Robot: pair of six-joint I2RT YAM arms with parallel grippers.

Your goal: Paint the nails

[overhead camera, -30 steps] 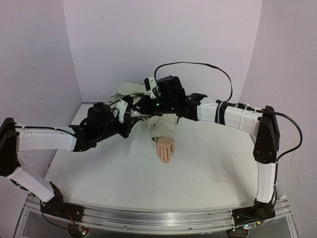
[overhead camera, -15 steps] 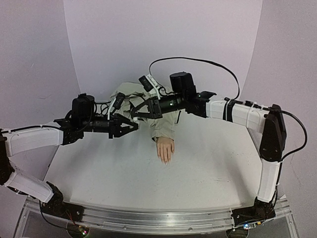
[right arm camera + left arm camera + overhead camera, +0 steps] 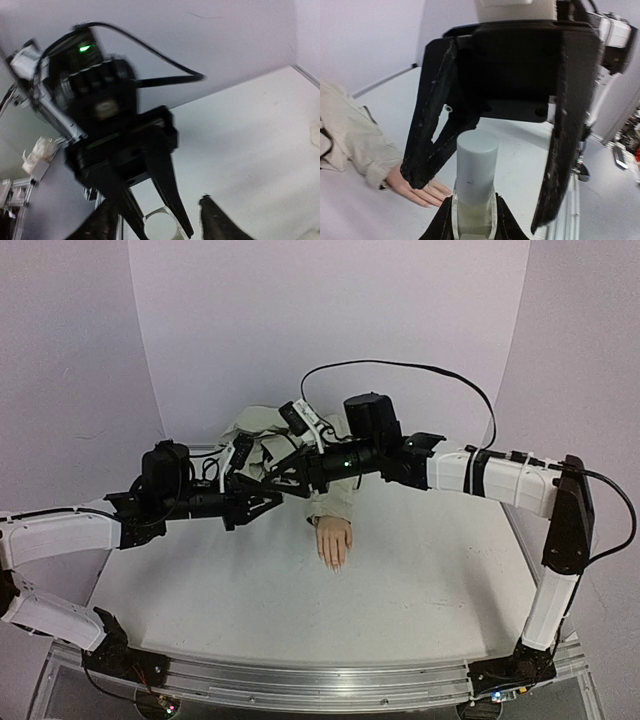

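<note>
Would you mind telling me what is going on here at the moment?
The left tool is shut on a small bottle, its pale cap pointing at the right tool. The right tool's jaws stand open on either side of that cap without gripping it. Both meet in the air above the table, just left of the mannequin hand. The cap is on, so the nails are apparently not being painted yet.

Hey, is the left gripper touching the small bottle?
Touching. Left wrist view shows the left gripper pinching the small bottle between its jaws.
</note>
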